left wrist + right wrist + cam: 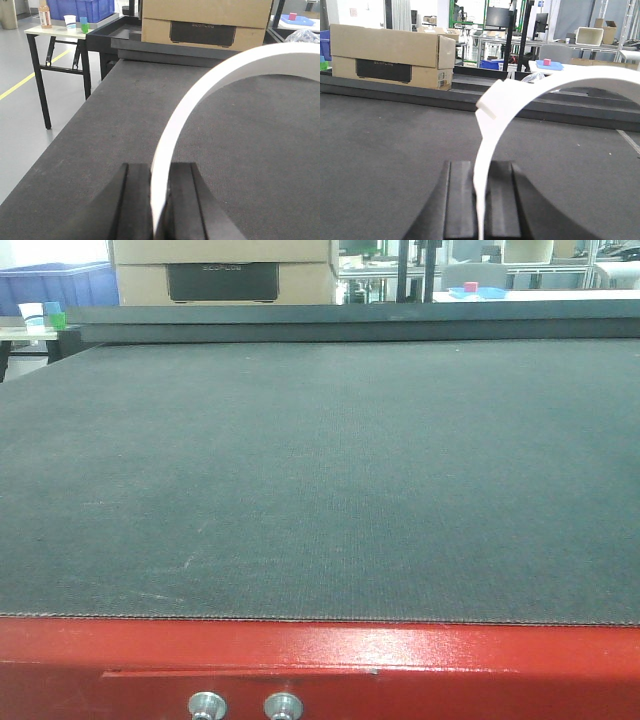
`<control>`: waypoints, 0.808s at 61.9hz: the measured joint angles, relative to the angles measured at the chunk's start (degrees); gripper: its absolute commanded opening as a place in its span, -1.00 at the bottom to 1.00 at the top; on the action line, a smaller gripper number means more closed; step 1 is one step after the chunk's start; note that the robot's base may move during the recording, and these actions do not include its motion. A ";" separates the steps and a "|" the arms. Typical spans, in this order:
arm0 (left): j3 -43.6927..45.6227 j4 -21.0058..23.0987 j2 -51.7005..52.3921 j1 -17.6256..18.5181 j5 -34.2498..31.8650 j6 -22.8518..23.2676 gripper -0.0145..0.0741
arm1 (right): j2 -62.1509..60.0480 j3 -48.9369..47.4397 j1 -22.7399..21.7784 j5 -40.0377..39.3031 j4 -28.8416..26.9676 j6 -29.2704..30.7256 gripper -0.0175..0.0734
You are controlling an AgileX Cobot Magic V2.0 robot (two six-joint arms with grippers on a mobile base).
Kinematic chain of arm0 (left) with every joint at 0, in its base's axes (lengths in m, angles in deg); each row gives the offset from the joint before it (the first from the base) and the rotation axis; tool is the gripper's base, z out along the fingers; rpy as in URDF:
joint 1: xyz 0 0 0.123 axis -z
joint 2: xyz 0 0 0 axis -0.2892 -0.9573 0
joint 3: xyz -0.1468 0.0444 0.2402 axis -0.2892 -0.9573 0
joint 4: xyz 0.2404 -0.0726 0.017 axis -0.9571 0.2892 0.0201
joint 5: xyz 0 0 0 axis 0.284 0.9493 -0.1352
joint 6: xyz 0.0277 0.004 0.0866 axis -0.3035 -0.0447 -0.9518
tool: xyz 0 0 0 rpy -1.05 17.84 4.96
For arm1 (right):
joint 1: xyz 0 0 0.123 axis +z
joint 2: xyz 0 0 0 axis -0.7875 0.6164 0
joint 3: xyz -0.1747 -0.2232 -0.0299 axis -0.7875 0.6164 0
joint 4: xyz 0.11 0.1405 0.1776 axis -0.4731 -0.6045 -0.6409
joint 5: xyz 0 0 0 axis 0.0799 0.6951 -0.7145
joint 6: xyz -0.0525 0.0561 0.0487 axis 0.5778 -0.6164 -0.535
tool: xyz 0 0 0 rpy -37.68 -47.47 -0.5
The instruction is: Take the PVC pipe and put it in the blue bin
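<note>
**A:** Surface first, quick.

**B:** I've got a dark grey mat (320,470) filling the front view, with a red edge (320,650) nearest me. A cardboard box (225,265) sits at the far side and the blue bin (60,282) is at the far left, beyond the mat.

**A:** Left gripper?

**B:** On my left wrist camera the left gripper (160,167) has its black fingers (135,200) close together, pinching a white arc (225,70). The arc comes up from between them, then bends over to the right and runs out of frame, above the mat.

**A:** Is that the PVC pipe?

**B:** I can't tell. It's white and curved, and I only see part of it.

**A:** Right side?

**B:** Same picture there. The right gripper (480,167) is closed onto a second white arc (545,82), which has a small step partway up and also sweeps up and to the right. The box is far left in that view. The bin is well apart from both grippers.
</note>
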 measured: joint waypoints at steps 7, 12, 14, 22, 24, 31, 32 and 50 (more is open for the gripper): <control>0.00 0.00 0.00 0.00 0.00 0.00 -0.92 | 0.00 0.00 0.00 0.00 0.00 0.00 -0.99; 0.00 0.00 0.00 0.00 0.00 0.00 -0.92 | 0.00 0.00 0.00 0.00 0.00 0.00 -0.99; 0.00 0.00 0.00 0.00 0.00 0.00 -0.92 | 0.00 0.00 0.00 0.00 0.00 0.00 -0.99; 0.00 0.00 0.00 0.00 0.00 0.00 -0.92 | 0.00 0.00 0.00 0.00 0.00 0.00 -0.99; 0.00 0.00 0.00 0.00 0.00 0.00 -0.92 | 0.00 0.00 0.00 0.00 0.00 0.00 -0.99; 0.00 0.00 0.00 0.00 0.00 0.00 -0.92 | 0.00 0.00 0.00 0.00 -0.24 0.00 -0.99; 0.00 0.00 0.00 0.00 0.00 0.00 -0.92 | 0.00 0.00 0.00 0.00 -0.41 0.00 -0.99; 0.00 0.00 0.00 0.00 0.00 0.00 -0.92 | 0.00 0.00 0.00 0.00 -0.91 0.00 -0.99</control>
